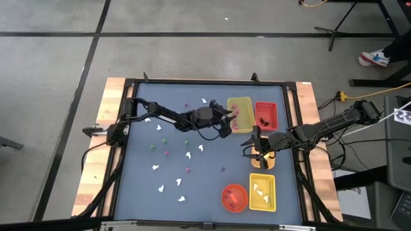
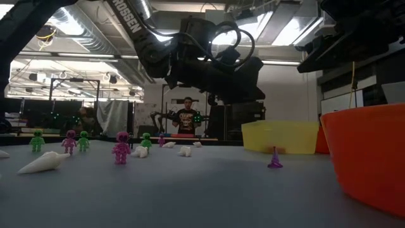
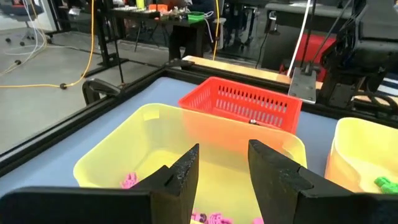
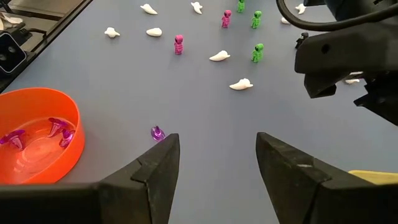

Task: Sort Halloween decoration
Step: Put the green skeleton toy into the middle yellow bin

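Small white ghosts point(image 4: 241, 84), pink figures point(image 4: 178, 43), green figures point(image 4: 257, 51) and a purple cone point(image 4: 157, 132) stand or lie scattered on the blue table. My left gripper point(image 3: 224, 149) hangs open over the far yellow tray point(image 3: 118, 155), nothing between its fingers; pink figures point(image 3: 129, 182) lie in that tray. In the high view the left gripper point(image 1: 230, 119) is at this tray's left rim. My right gripper point(image 4: 217, 140) waits open above the table at the right point(image 1: 257, 146), touching nothing.
A red basket point(image 3: 239, 102) stands beside the far yellow tray. Another tray point(image 1: 262, 162) sits under the right arm. An orange bowl point(image 4: 37, 134) with purple cones and a yellow tray point(image 1: 262, 192) holding white pieces stand near the front right. People show beyond the table.
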Robot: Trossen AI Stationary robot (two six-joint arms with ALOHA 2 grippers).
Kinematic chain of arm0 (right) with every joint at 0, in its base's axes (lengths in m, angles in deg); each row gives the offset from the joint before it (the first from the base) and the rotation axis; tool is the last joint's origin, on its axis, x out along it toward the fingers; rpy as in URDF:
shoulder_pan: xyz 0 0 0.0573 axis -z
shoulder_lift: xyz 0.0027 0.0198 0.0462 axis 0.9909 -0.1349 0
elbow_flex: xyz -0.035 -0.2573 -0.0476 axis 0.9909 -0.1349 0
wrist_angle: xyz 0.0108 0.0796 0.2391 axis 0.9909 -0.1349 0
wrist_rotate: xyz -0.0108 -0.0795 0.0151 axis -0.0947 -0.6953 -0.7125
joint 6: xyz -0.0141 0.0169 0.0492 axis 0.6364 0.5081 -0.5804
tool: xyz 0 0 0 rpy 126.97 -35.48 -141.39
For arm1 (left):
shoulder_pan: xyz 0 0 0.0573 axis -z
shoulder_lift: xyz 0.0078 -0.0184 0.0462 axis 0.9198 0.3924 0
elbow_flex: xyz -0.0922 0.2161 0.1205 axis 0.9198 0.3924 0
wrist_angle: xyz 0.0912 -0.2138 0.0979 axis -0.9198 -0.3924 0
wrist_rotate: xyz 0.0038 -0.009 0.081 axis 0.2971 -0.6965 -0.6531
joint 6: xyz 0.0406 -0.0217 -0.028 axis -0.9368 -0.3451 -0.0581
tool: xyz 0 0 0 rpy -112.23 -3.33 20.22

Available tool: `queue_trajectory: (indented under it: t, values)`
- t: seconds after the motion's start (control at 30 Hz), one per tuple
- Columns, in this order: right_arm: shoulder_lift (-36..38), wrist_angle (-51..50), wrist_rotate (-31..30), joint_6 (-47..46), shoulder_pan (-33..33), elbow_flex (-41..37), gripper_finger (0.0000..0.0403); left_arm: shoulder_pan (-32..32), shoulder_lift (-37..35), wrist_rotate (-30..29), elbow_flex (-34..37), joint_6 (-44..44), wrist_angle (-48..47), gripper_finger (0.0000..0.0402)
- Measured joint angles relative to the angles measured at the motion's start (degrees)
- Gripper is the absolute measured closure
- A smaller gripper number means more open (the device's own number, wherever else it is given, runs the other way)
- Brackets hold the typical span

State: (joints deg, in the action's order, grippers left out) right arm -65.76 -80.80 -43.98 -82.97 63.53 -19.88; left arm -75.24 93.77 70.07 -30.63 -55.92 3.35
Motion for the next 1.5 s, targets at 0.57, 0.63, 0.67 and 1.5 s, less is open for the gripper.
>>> queue_trajectory:
  t: [0.57, 0.63, 0.67, 1.5]
  values:
    - [-0.02, 0.0, 0.0, 0.0, 0.0, 0.01, 0.0191, 5.09, -8.04, -0.1, 0.07, -0.1, -10.38, 0.0279]
    - [-0.02, -0.05, 0.0, 0.0, 0.0, 0.02, 0.0191, 6.08, -10.11, -0.02, 0.04, -0.06, -13.21, 0.0279]
    - [-0.02, -0.03, 0.0, 0.0, 0.0, 0.02, 0.0191, 6.62, -11.03, -0.07, 0.04, -0.06, -15.06, 0.0279]
    - [-0.02, -0.07, 0.0, -0.02, 0.0, 0.02, 0.0191, 18.65, -28.41, -8.73, -0.02, 15.91, -63.65, 0.0279]
